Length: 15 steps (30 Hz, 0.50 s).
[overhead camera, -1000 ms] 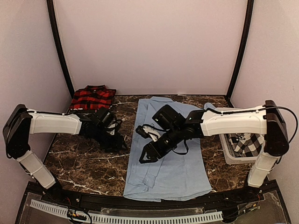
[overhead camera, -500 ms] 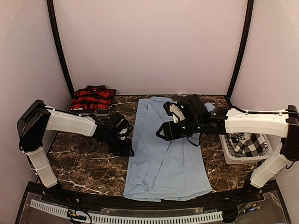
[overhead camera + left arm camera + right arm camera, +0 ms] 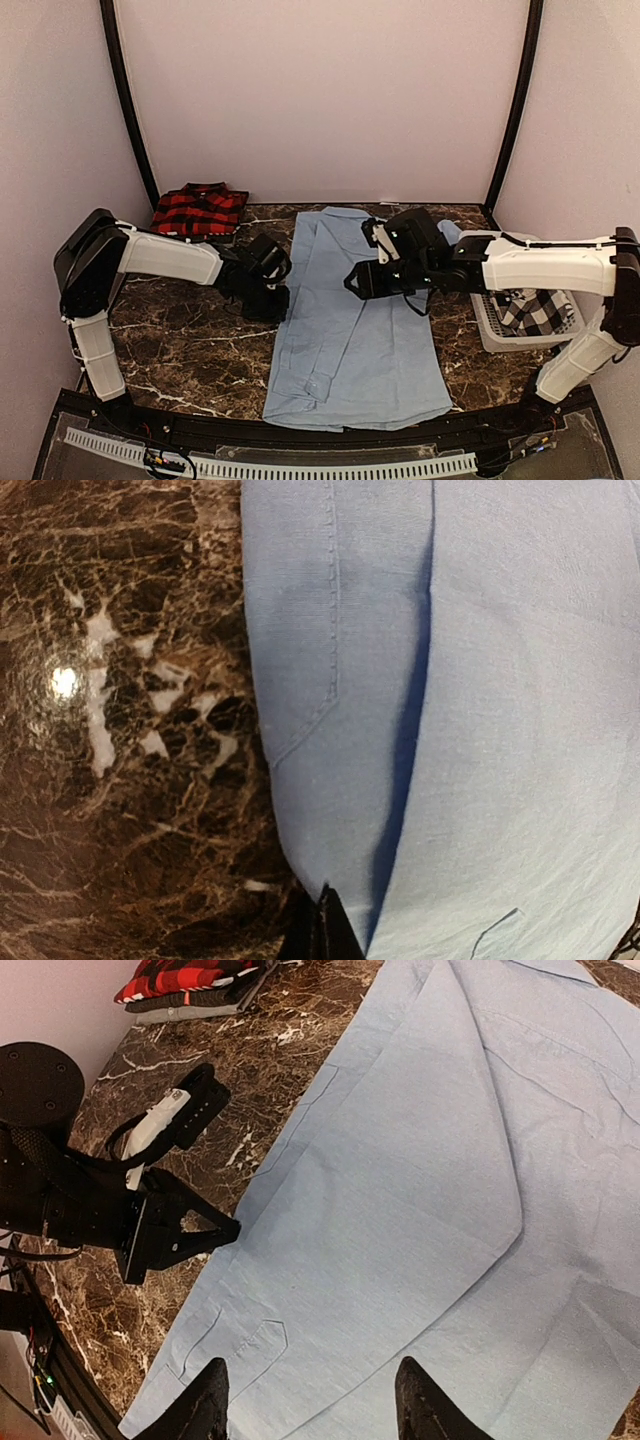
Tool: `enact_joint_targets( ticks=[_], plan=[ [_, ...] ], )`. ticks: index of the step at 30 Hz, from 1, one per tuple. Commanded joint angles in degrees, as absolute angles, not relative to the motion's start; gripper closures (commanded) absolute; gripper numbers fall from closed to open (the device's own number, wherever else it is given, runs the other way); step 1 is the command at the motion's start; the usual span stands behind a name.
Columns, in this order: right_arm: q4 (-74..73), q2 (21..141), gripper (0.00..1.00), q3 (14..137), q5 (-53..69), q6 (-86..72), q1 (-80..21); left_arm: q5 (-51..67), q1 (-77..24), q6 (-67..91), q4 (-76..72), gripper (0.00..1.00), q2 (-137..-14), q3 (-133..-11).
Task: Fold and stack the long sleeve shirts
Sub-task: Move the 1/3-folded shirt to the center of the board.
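The light blue shirt [image 3: 360, 350] lies flat down the middle of the table, collar toward the back, sleeves folded in. My left gripper [image 3: 278, 305] rests low at the shirt's left edge. In the left wrist view its jaws [image 3: 325, 930] are shut, pinching the rim of the blue cloth [image 3: 500, 680]. My right gripper [image 3: 355, 282] hovers open above the shirt's upper middle, nothing between its fingers [image 3: 312, 1400]. The red-and-black plaid shirt [image 3: 199, 210] sits folded at the back left. The black-and-white checked shirt [image 3: 535, 305] lies crumpled in the basket.
A white lattice basket [image 3: 490, 335] stands at the right edge of the dark marble table [image 3: 180, 350], under my right arm. The black frame posts and pale walls close in the back and sides. The left arm [image 3: 60, 1200] stretches across the marble left of the shirt.
My left gripper slid right to the blue shirt's left edge and closed on it. My right gripper pulled back from the shirt's middle toward the back right, staying open.
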<state>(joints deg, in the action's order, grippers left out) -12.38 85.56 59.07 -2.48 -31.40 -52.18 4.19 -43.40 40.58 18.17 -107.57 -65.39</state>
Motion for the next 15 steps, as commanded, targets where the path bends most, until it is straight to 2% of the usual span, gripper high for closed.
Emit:
enact_joint_targets(
  ticks=[1, 15],
  plan=[
    [-9.47, 84.08, 0.46, 58.35, -4.99, -31.66, -50.55, 0.72, -43.18, 40.82, 21.47, 1.00, -107.45, -65.00],
    [-9.61, 90.26, 0.47, 59.80, -6.22, -32.10, -46.71, -3.36, -37.52, 43.17, 22.51, 1.00, -98.99, -54.26]
  ],
)
